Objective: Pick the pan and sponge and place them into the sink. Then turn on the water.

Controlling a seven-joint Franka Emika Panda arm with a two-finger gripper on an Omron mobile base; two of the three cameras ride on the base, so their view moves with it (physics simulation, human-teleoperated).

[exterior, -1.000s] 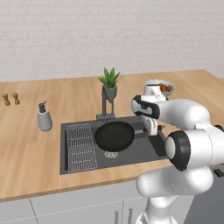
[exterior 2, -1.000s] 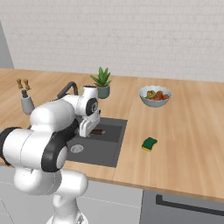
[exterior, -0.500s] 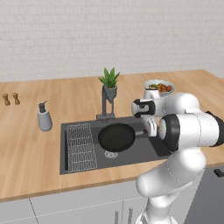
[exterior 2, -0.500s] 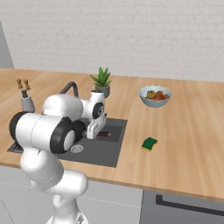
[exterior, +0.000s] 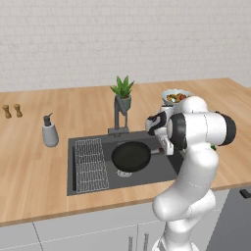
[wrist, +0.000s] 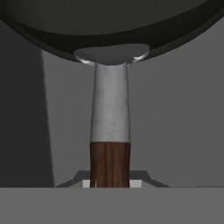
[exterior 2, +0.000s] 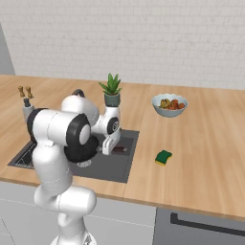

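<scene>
Over the sink in the left base view, the pan hangs level above the drain, its handle running toward 3 o'clock into the end effector, which is clamped narrow on the wood. The faucet stands at 12 o'clock from the pan, the wire rack at 9 o'clock. To finish this step well, I would lower the pan flat until its base meets the basin floor, and only then let go, keeping the rim off the rack.

From the right base view, the arm folds forward, elbow high, wrist bent down over the sink's far right part. The sponge lies on the counter at 3 o'clock from the sink, well apart, with the bowl of food beyond it at 12 o'clock.

Along the hand view, the brown handle rises straight toward 12 o'clock, through a grey metal neck to the pan's dark rim, with dark basin behind.
</scene>
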